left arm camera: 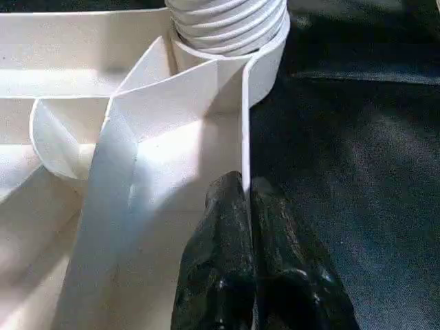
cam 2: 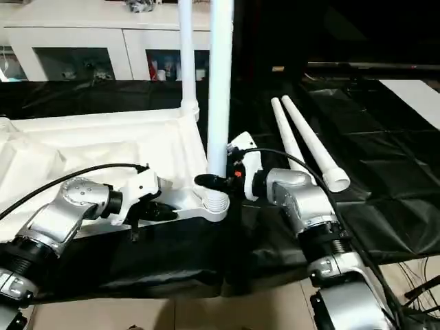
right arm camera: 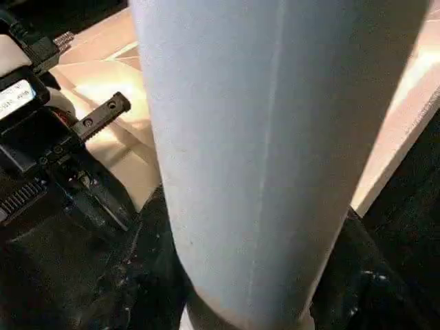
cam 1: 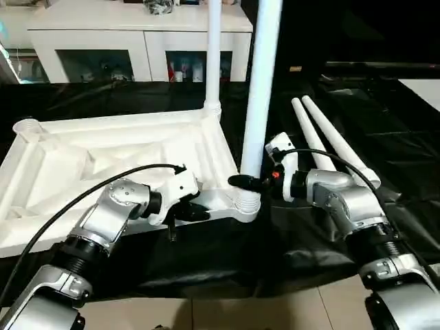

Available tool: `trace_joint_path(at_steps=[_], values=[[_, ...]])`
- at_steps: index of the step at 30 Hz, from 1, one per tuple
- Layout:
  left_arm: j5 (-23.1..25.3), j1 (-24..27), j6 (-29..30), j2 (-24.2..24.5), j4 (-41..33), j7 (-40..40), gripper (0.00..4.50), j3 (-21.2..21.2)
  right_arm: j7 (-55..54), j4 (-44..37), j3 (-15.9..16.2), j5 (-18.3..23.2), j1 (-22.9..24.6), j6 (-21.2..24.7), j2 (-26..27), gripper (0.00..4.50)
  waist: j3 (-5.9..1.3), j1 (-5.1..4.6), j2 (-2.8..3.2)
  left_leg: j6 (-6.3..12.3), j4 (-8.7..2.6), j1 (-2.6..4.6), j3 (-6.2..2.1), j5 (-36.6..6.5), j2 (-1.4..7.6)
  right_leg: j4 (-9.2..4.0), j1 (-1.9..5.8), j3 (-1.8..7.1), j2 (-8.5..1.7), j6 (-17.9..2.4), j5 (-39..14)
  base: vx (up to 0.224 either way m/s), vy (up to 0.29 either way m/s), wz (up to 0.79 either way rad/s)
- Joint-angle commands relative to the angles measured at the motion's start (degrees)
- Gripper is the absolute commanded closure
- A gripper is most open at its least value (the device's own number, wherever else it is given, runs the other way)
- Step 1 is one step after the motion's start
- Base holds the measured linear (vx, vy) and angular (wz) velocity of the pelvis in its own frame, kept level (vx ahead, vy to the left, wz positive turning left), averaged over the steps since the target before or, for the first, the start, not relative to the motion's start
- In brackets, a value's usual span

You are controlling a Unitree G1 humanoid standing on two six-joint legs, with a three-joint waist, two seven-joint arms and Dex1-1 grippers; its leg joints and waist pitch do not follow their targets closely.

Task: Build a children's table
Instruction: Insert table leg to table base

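The children's table top (cam 1: 103,158) lies upside down on the black sheet, ribs up. Two white legs stand upright in its right-hand corner sockets: a far leg (cam 1: 213,55) and a near leg (cam 1: 261,89). My right gripper (cam 1: 249,182) is shut on the near leg just above its ribbed socket (cam 1: 247,203); the leg (right arm camera: 261,151) sits between the black fingers (right arm camera: 137,275). My left gripper (cam 1: 196,212) is shut on the top's front rim (left arm camera: 244,124) beside that socket, its fingers (left arm camera: 220,275) pinching the thin wall. Two loose legs (cam 1: 323,137) lie to the right.
A white glass-door cabinet (cam 1: 137,41) stands behind the black-sheeted table (cam 1: 385,103). The far-left corner socket (cam 1: 27,128) holds no leg. Floor tiles (cam 1: 240,313) show past the table's front edge. A white sheet (cam 2: 419,89) lies at the far right.
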Motion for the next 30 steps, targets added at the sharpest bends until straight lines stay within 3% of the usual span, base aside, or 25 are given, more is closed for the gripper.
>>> trace_joint_path(at_steps=[1, 8, 11, 13, 14, 15, 16, 17, 18, 20, 21, 24, 25, 26, 30], values=[[1.0, -0.4, 0.4, 0.0, 0.6, 0.7, 4.50, -0.6, -0.4, 1.8, -1.1, 0.3, -0.3, -0.6, 0.1, 2.64, -3.85, 0.00, -0.07, 0.16, -4.39, 0.46, -0.29, -19.1, 0.84, -5.22, 2.58, 2.33, -2.92, -7.2, -28.1, 0.000, 0.000, 0.00], [1.0, -0.2, 0.6, 0.1, 0.3, 0.9, 4.50, -0.4, -0.5, 2.5, -3.4, 1.3, 3.0, -2.6, 0.4, 2.64, -3.94, 0.05, 0.15, 0.12, -4.44, 0.40, -0.28, -19.2, 0.88, -5.18, 2.56, 2.34, -2.85, -7.6, -26.6, 0.000, 0.000, 0.00], [1.0, -0.2, 0.6, 0.1, 0.4, 0.9, 4.50, -0.3, -0.7, 2.4, -3.8, 1.3, 4.1, -3.4, 0.6, 2.64, -3.90, 0.06, 0.46, 0.02, -4.52, 0.45, -0.32, -19.9, 0.87, -5.16, 2.57, 2.32, -2.81, -8.1, -26.2, 0.000, 0.000, 0.00], [1.0, -0.4, 0.5, 0.2, 0.7, 1.0, 4.50, -0.3, -1.5, 1.0, -4.5, 1.5, 6.9, -5.7, 1.3, 2.64, -3.90, 0.16, 1.14, -0.21, -4.59, 0.53, -0.43, -20.5, 0.84, -5.19, 2.60, 2.30, -2.79, -8.1, -26.2, 0.000, 0.000, 0.00], [1.0, -0.5, 0.5, 0.2, 0.8, 1.0, 4.50, -0.3, -1.9, 0.5, -4.7, 1.6, 7.9, -6.6, 1.6, 2.64, -3.89, 0.11, 0.90, -0.24, -4.59, 0.53, -0.40, -20.8, 0.82, -5.27, 2.55, 2.31, -2.78, -8.0, -26.0, 0.000, 0.000, 0.00], [1.0, -0.6, 0.5, 0.2, 0.9, 1.1, 4.50, -0.3, -2.7, -0.1, -5.2, 1.7, 9.0, -7.8, 2.0, 2.64, -3.93, 0.16, 1.19, -0.30, -4.65, 0.55, -0.48, -21.3, 0.81, -5.27, 2.64, 2.27, -2.84, -8.0, -26.2, 0.000, 0.000, 0.00], [1.0, -0.6, 0.5, 0.2, 1.0, 1.1, 4.50, -0.3, -3.3, -0.3, -5.5, 1.8, 9.7, -8.6, 2.3, 2.64, -3.83, 0.03, 0.98, -0.29, -4.70, 0.64, -0.49, -22.1, 0.81, -5.46, 2.55, 2.16, -2.74, -7.8, -27.0, 0.000, 0.000, 0.00], [1.0, -0.7, 0.5, 0.2, 1.2, 1.0, 4.50, -0.3, -4.0, -0.8, -6.1, 2.1, 10.7, -9.5, 2.9, 2.64, -3.84, 0.13, 1.77, -0.50, -4.73, 0.78, -0.64, -22.7, 0.78, -5.39, 2.55, 2.13, -2.78, -7.9, -27.2, 0.000, 0.000, 0.00], [1.0, -0.8, 0.5, 0.2, 1.3, 1.0, 4.50, -0.3, -4.4, -1.1, -6.4, 2.2, 11.3, -10.1, 3.2, 2.64, -3.77, -0.11, 1.48, -0.47, -4.75, 0.81, -0.55, -23.8, 0.75, -5.75, 2.45, 2.06, -2.68, -7.7, -27.6, 0.000, 0.000, 0.00], [1.1, -1.1, 0.4, 0.2, 1.6, 0.9, 4.50, -0.3, -4.7, -2.5, -6.5, 2.1, 13.1, -11.5, 4.0, 2.64, -3.75, -0.08, 1.93, -0.46, -4.78, 0.95, -0.71, -24.6, 0.63, -5.83, 2.52, 1.89, -2.71, -7.4, -29.1, 0.000, 0.000, 0.00], [1.1, -1.1, 0.4, 0.2, 1.6, 0.9, 4.50, -0.3, -4.7, -2.5, -6.5, 2.1, 13.1, -11.5, 4.0, 2.64, -3.77, -0.19, 1.77, -0.31, -4.82, 0.97, -0.71, -24.8, 0.64, -6.03, 2.58, 1.80, -2.71, -7.1, -29.7, 0.000, 0.000, 0.00], [1.2, -1.4, 0.4, 0.1, 1.9, 0.7, 4.50, -0.5, -5.6, -4.0, -6.2, 1.5, 14.8, -12.7, 4.6, 2.64, -3.83, -0.10, 2.36, -0.09, -4.95, 0.95, -0.68, -24.1, 0.70, -6.14, 2.62, 1.89, -2.69, -7.3, -28.5, 0.000, 0.000, 0.00], [1.2, -1.5, 0.4, 0.1, 2.0, 0.6, 4.50, -0.5, -6.0, -4.4, -6.0, 1.2, 15.2, -13.0, 4.7, 2.64, -3.94, -0.11, 2.26, -0.09, -4.98, 0.85, -0.74, -23.8, 0.69, -5.91, 2.80, 1.87, -2.67, -7.7, -27.5, 0.000, 0.000, 0.00], [1.3, -1.7, 0.3, 0.0, 2.2, 0.5, 4.50, -0.7, -6.1, -5.1, -5.1, 0.4, 15.6, -13.1, 4.5, 2.64, -3.89, -0.05, 2.63, -0.10, -5.02, 0.93, -0.74, -23.9, 0.70, -5.89, 2.73, 1.89, -2.66, -7.9, -27.1, 0.000, 0.000, 0.00], [1.5, -2.1, 0.2, -0.1, 2.7, 0.3, 4.50, -1.0, -6.3, -7.0, -1.6, -2.7, 16.1, -12.8, 3.3, 2.64, -3.57, -0.21, 2.52, -0.04, -5.19, 0.86, -0.68, -24.4, 0.65, -5.92, 2.76, 1.93, -2.53, -8.0, -27.1, 0.000, 0.000, 0.00]])
